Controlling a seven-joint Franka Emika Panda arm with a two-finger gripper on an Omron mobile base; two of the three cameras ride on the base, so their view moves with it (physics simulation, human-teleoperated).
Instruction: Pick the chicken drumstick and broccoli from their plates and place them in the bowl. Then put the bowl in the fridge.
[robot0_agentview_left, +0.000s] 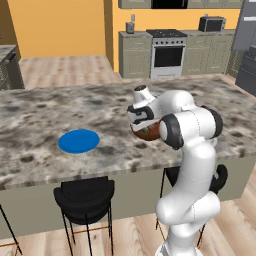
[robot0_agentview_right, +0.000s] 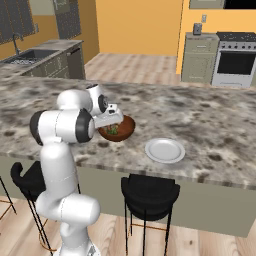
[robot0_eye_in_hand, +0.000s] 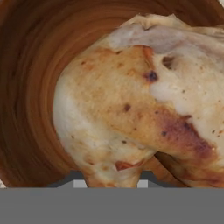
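The chicken drumstick, golden-tan and lumpy, is very close in the hand view and runs down between my gripper's two finger tips, which are shut on it. Behind it curves the reddish-brown inner wall of the bowl. From the base views, the gripper reaches down into the bowl near the counter's front edge. The green broccoli lies inside the bowl. The blue plate sits bare to the left. The whitish plate sits bare to the right of the bowl.
Everything stands on a long marbled island counter. Black stools are tucked under its near edge. A stove and beige cupboards line the far wall, and a sink sits at the far left.
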